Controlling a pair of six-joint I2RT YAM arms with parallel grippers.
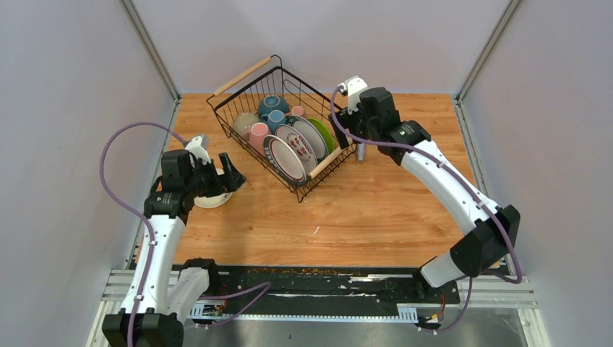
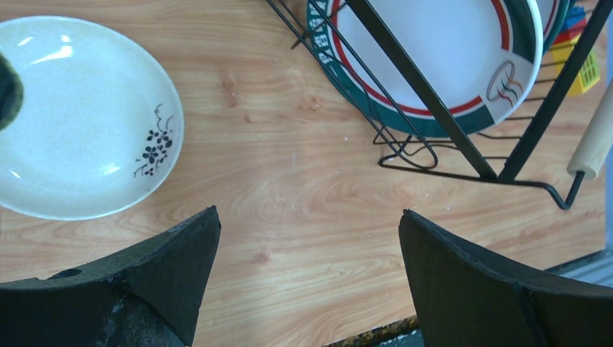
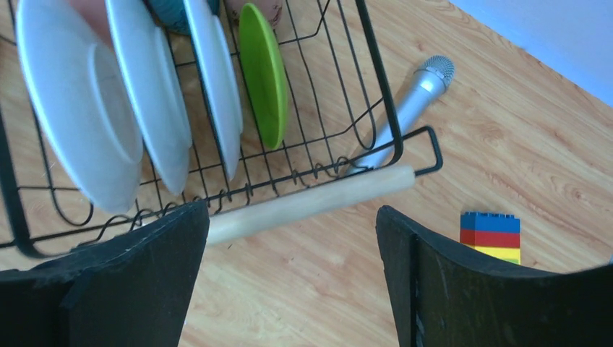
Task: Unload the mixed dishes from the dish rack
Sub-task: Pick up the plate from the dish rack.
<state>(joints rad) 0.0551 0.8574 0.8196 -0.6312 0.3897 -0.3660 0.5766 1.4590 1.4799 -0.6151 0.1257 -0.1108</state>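
Diagonally, dish rack [image 1: 242, 77] (plates [image 1: 285, 157] on edge)

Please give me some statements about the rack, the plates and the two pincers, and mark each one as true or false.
1. A white plate with a black flower lies on the table, outside the rack. True.
2. The left pincer holds a mug. False: it is open and holds nothing.
3. The green plate stands in the rack. True.
4. The toy block lies inside the rack. False: it sits on the table outside it.
5. The right pincer is shut. False: it is open, above the rack's wooden handle.
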